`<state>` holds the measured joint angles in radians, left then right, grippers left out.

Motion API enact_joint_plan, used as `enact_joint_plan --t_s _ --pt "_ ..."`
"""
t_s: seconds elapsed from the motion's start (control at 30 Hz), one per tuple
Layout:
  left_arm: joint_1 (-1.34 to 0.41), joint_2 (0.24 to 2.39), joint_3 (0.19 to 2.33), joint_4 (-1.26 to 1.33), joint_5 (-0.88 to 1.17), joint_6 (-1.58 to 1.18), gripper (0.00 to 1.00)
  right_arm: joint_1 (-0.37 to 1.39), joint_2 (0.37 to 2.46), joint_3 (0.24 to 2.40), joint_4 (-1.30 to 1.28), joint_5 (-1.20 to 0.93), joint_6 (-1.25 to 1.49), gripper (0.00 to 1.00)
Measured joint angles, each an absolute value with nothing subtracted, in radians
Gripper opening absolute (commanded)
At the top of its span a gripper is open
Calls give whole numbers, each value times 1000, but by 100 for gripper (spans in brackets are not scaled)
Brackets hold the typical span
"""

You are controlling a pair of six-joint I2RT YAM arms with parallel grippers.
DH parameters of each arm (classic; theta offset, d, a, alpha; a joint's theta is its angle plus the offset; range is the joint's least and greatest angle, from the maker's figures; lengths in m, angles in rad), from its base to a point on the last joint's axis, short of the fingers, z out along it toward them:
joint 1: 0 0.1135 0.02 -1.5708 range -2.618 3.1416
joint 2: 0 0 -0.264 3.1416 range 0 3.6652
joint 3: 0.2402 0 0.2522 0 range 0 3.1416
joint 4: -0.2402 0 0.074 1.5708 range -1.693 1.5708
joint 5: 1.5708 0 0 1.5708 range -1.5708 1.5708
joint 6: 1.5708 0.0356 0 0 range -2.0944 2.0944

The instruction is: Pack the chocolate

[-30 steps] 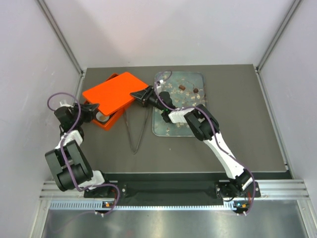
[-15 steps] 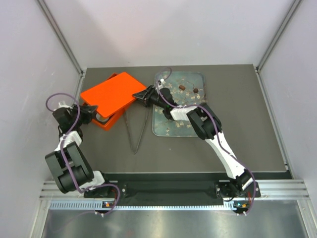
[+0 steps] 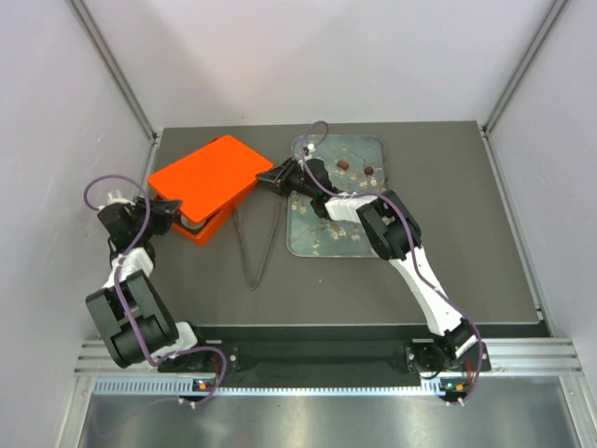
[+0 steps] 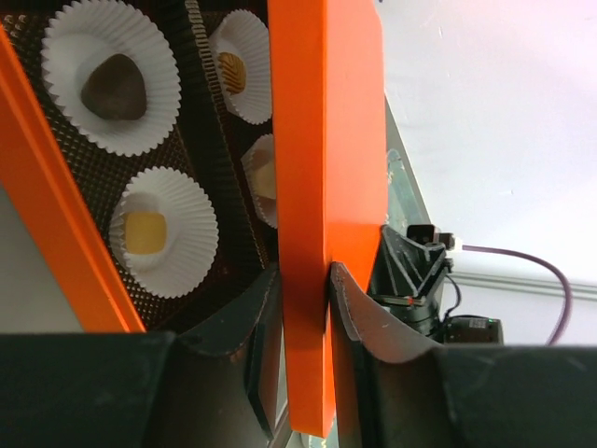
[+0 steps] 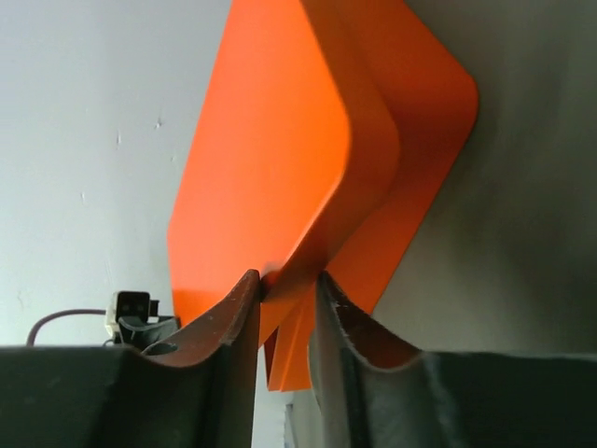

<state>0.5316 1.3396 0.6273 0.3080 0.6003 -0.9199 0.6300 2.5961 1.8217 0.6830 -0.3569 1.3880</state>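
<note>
The lid [image 3: 207, 173] is clamped at opposite edges by the left gripper [image 4: 304, 276] and right gripper [image 5: 285, 278], so it can be set squarely over the chocolate [image 4: 112, 86]

Orange rectangular plastic lid [image 3: 207, 174], white fluted paper cups [image 4: 67, 45], dark brown round chocolate [image 4: 112, 86], tan square chocolate [image 4: 145, 233], dark grey worktop [image 3: 448, 205].

Right claw [image 5: 287, 280] closed onto orange lid [image 3: 210, 173] corner; lid shifted.
</note>
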Motion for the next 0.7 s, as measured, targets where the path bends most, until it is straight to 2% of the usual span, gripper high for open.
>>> enact_joint_plan --t_s 0.07,0.17,0.7 --pt "532 1336 626 303 592 -917 0 630 2597 1838 666 -357 1392 17" --pt "535 1330 622 286 581 -917 0 630 2597 1869 645 -358 1388 14" --pt "538 1274 604 207 510 -888 0 635 2681 2066 532 -394 1335 15"
